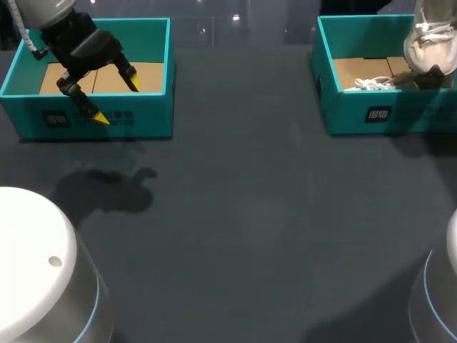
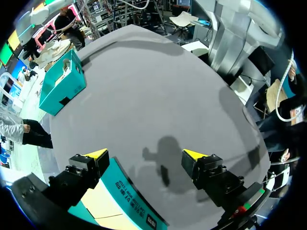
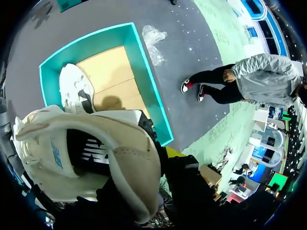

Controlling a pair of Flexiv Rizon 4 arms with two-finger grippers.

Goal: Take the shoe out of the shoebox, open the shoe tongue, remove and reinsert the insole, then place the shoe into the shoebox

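A white shoe hangs above the right teal shoebox, lifted off its cardboard floor. In the right wrist view this shoe fills the space at my right gripper, which is shut on its heel collar; the fingers are mostly hidden behind it. A second white shoe lies inside the box, and white laces show there in the head view. My left gripper hovers open over the front wall of the left teal box, holding nothing.
The left box holds only a cardboard liner. Bare dark tabletop spreads between the two boxes. The right box stands far across the table from my left gripper.
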